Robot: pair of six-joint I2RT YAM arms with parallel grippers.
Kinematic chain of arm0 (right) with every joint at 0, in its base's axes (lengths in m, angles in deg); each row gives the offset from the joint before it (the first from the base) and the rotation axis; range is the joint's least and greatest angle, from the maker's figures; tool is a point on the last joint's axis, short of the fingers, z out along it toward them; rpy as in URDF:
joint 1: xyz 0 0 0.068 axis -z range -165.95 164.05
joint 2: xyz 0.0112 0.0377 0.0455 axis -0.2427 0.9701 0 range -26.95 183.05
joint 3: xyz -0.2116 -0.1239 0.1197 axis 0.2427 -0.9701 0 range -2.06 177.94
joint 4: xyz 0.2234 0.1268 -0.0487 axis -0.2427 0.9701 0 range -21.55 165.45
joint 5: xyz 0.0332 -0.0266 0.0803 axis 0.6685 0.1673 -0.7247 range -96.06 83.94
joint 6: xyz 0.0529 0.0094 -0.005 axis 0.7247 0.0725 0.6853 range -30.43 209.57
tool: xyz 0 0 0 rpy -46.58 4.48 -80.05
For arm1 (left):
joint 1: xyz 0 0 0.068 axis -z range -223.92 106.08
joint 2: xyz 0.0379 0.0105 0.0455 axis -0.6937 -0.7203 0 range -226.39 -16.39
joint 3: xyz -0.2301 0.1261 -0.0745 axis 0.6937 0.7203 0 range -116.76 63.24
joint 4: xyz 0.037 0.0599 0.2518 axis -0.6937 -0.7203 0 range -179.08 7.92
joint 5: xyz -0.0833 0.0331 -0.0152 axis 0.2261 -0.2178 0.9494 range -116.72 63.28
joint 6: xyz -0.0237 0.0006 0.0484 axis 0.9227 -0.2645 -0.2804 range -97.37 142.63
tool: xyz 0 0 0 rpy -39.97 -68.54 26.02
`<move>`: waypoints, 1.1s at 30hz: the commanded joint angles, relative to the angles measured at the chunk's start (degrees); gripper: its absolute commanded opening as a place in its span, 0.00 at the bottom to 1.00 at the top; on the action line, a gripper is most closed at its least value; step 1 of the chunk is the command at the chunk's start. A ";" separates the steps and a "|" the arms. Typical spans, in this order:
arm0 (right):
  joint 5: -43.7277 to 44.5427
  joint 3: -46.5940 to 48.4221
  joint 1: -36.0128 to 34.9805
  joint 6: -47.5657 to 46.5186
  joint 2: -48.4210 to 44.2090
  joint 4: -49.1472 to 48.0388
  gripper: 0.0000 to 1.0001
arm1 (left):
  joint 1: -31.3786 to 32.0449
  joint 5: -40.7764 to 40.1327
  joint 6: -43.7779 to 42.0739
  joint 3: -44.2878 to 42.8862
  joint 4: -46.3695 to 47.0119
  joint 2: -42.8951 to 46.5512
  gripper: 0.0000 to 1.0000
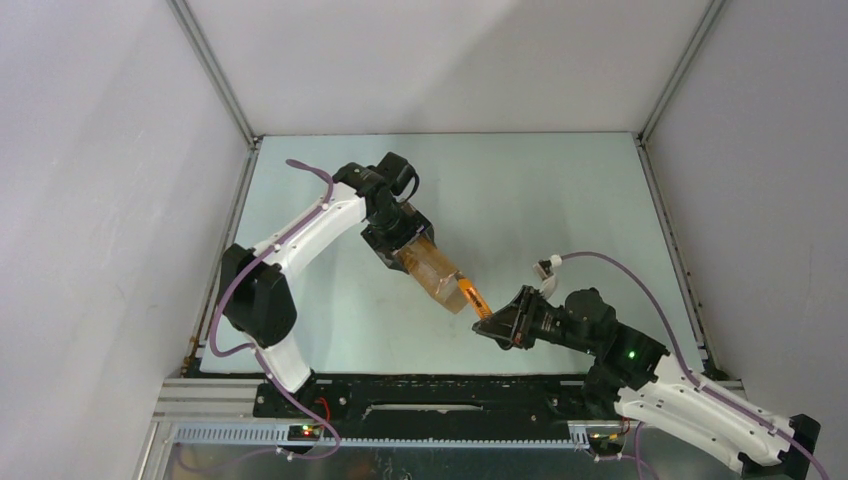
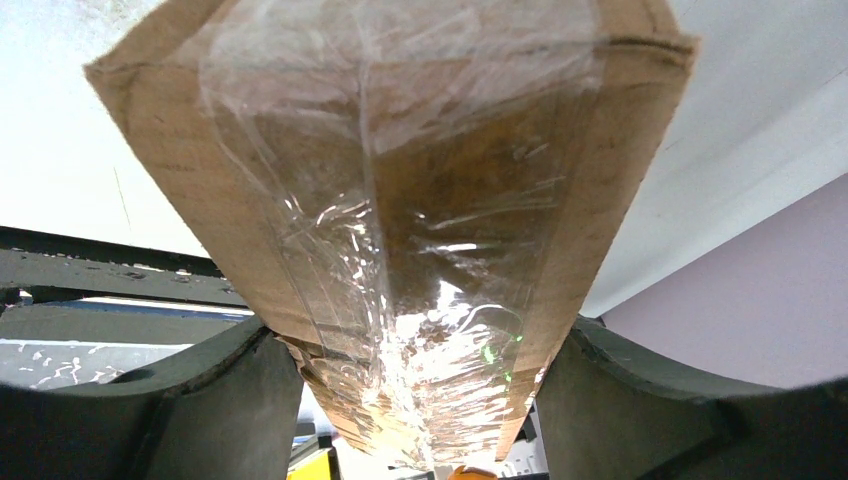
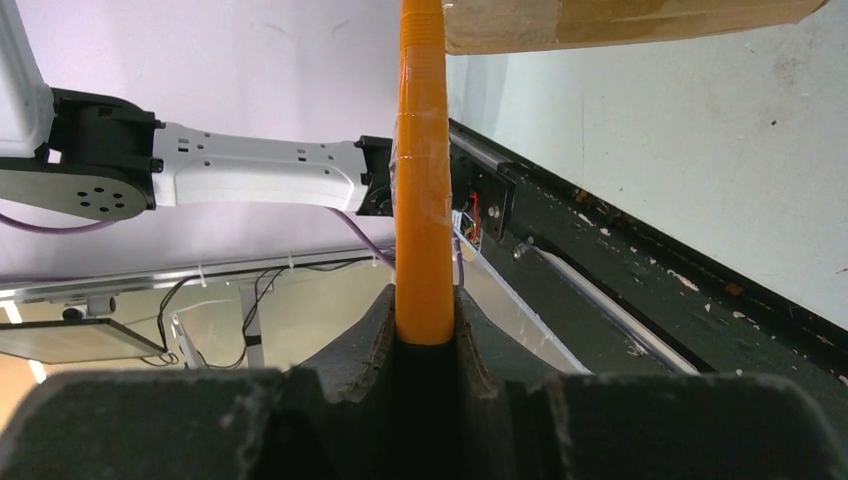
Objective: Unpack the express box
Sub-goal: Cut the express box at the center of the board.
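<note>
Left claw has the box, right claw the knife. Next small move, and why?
Probably ease the right claw forward so the orange knife runs into the clear tape seam on the express box. The left claw grips the box tilted toward it, and the knife tip sits at the box's lower end.

Knife tip, most of express box beyond right wrist view's top edge
</note>
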 commanded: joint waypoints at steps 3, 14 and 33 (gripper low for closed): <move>-10.99 0.44 2.93 -2.22 0.48 -4.93 0.00 | 0.03 0.90 0.48 0.70 0.13 0.30 0.51; -22.63 1.84 12.22 -5.14 1.93 -2.73 0.00 | 0.44 1.13 -1.00 0.60 -0.46 0.45 0.51; -35.86 5.05 16.85 -7.80 12.40 -8.56 0.00 | 1.82 1.45 -2.71 0.37 -1.39 -0.13 0.50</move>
